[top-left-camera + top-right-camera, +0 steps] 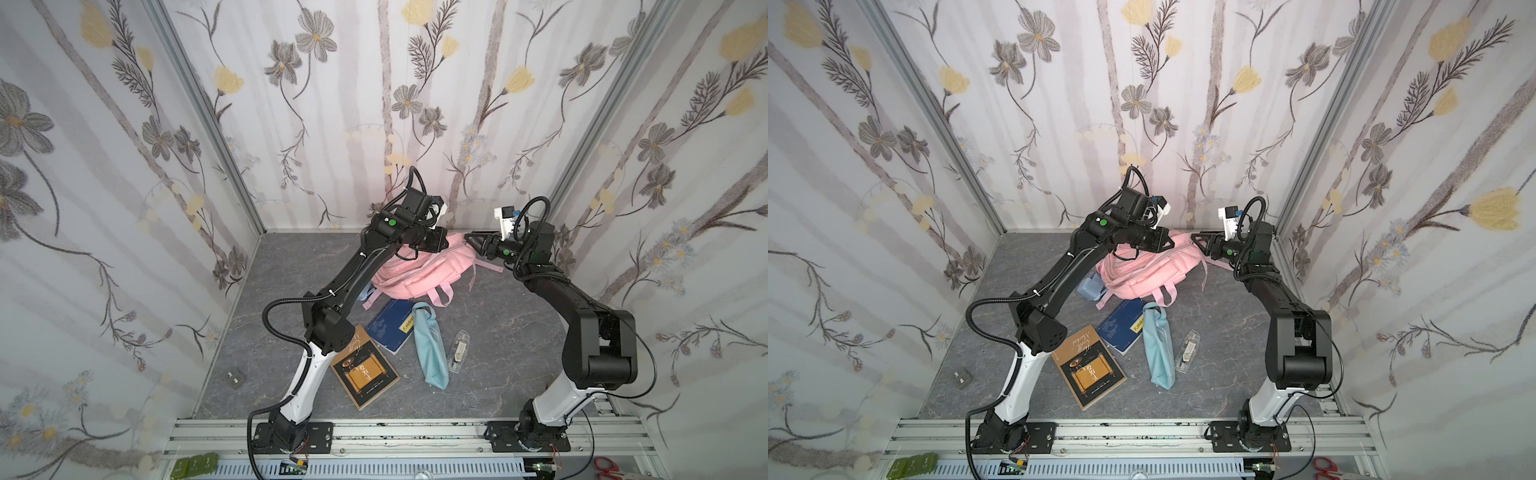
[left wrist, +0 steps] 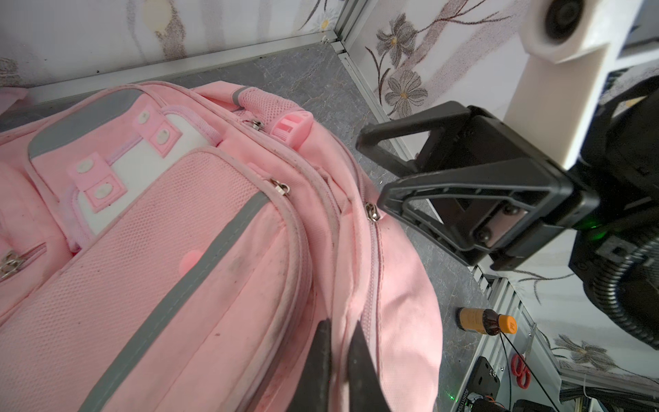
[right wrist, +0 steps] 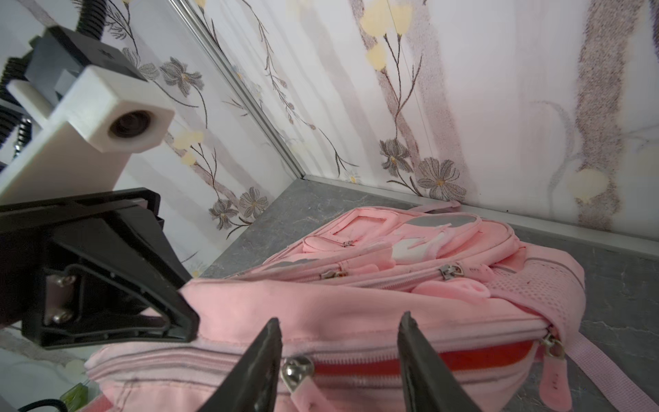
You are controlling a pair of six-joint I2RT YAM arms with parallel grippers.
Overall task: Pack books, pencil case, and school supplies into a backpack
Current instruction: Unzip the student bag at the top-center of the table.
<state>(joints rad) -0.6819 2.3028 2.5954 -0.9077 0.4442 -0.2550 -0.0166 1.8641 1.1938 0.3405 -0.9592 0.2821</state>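
Note:
The pink backpack (image 1: 419,270) lies at the back of the table. My left gripper (image 2: 338,342) is shut on a fold of its fabric beside the main zip. My right gripper (image 3: 338,321) stands open over that zip, its metal slider and pink pull tab (image 3: 297,371) next to one finger. The zip is partly open, with red lining (image 3: 463,360) showing. In front lie the brown book (image 1: 365,370), the navy book (image 1: 390,328), the light-blue pencil case (image 1: 430,349) and the clear oblong case (image 1: 457,351). The pale-blue boxy item (image 1: 1090,286) sits by the backpack, behind my left arm.
The back wall and the right side wall stand close to the backpack. A small grey block (image 1: 235,379) lies at the front left of the table. Red scissors (image 1: 606,467) and a brown bottle (image 2: 486,321) lie by the front rail.

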